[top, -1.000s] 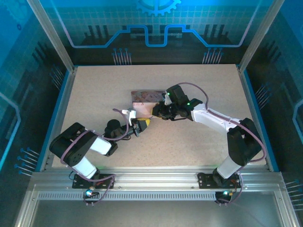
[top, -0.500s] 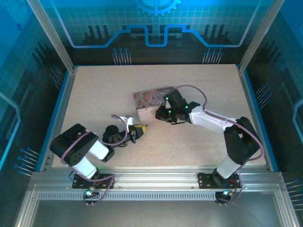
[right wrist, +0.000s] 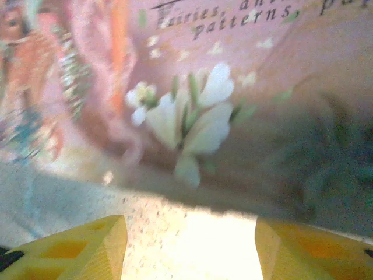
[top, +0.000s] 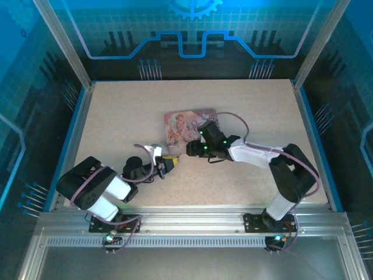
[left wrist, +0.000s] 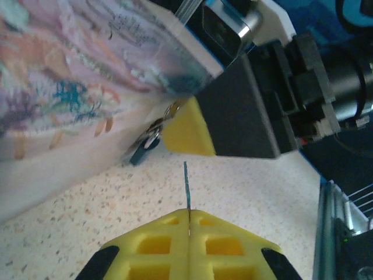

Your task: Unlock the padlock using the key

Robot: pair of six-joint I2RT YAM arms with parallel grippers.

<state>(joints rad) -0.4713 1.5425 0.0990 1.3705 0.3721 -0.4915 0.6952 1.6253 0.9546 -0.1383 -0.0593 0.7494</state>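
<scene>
Left gripper (left wrist: 187, 219): yellow jaws clenched on the thin grey metal key (left wrist: 186, 182). The blade is seen edge-on and points away from the wrist.

Right gripper (right wrist: 189, 245): jaws released and spread wide, facing the pink picture-printed rectangular tin (right wrist: 233, 116) at close range.

The tiny bluish-dark padlock (left wrist: 143, 151) hangs from the metal clasp on the front side of the tin. Its silvery shackle (left wrist: 154, 129) is toward the tin, just beside one yellow finger of the right gripper. The key tip is near the padlock but apart from it.
</scene>
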